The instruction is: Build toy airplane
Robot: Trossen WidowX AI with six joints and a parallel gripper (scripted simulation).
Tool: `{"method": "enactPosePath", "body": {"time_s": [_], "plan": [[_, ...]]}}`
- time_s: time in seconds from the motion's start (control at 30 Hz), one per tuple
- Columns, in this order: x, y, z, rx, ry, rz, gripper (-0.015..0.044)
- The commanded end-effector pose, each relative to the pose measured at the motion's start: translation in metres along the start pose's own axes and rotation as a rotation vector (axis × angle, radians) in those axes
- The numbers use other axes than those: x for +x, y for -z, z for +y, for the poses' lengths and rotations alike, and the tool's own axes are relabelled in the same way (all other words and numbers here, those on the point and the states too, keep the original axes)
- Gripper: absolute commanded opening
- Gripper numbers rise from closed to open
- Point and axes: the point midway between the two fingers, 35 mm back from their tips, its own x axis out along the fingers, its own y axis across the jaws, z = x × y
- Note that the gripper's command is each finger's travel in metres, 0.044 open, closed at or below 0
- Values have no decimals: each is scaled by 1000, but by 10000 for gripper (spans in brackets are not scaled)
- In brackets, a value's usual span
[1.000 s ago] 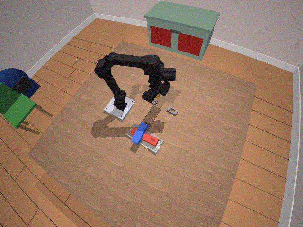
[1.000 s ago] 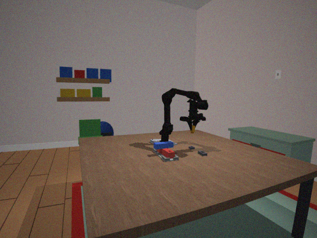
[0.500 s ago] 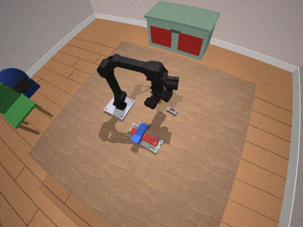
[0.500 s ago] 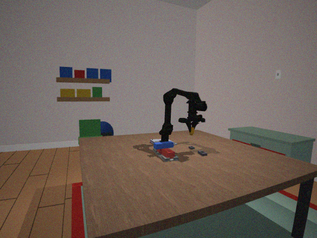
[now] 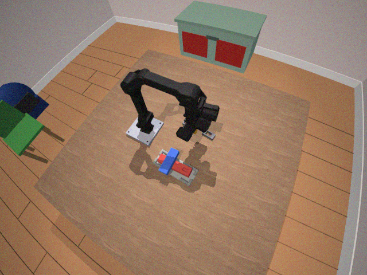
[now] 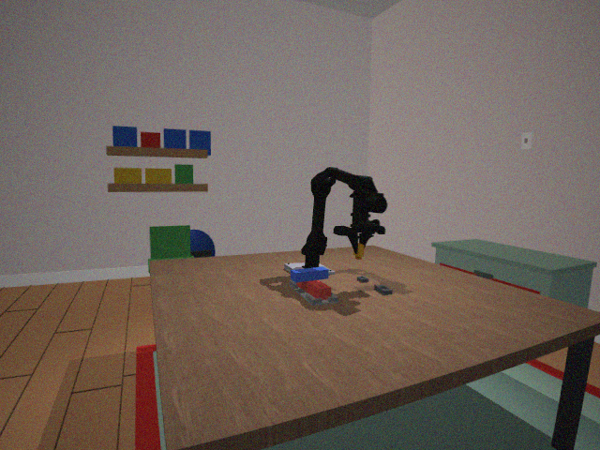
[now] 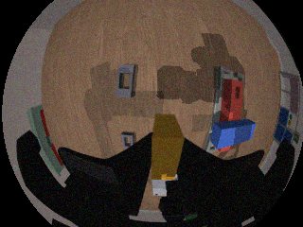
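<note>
The red fuselage (image 5: 185, 170) (image 6: 319, 291) (image 7: 228, 105) lies lengthwise in the grey cradle jig (image 6: 322, 302) (image 7: 217, 87). The blue wing (image 5: 169, 161) (image 6: 308, 274) (image 7: 233, 133) lies across the top of the fuselage; its tab and socket are hidden under it. A small dark socket shows near the fuselage's uncovered end. My gripper (image 6: 359, 245) (image 7: 163, 136) is shut on the yellow tail fin (image 6: 359, 251) (image 7: 167, 153). It points down and holds the fin upright, high above the table, off to one side of the jig. In the top view the arm mostly hides the fin.
A grey rectangular holder (image 5: 212, 137) (image 6: 382, 290) (image 7: 125, 93) lies on the table on the side away from the jig. A smaller grey holder (image 6: 362, 279) (image 7: 123, 140) lies near it. The arm's white base plate (image 5: 136, 133) is close to the jig's wing end.
</note>
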Motion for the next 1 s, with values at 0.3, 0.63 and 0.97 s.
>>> {"method": "enactPosePath", "body": {"time_s": [0.3,0.63,0.97], "plan": [[7,-19,-29,-17,-1,0,0],[12,-31,-56,-28,1,0,0],[17,-40,-85,-39,3,-1,0]]}}
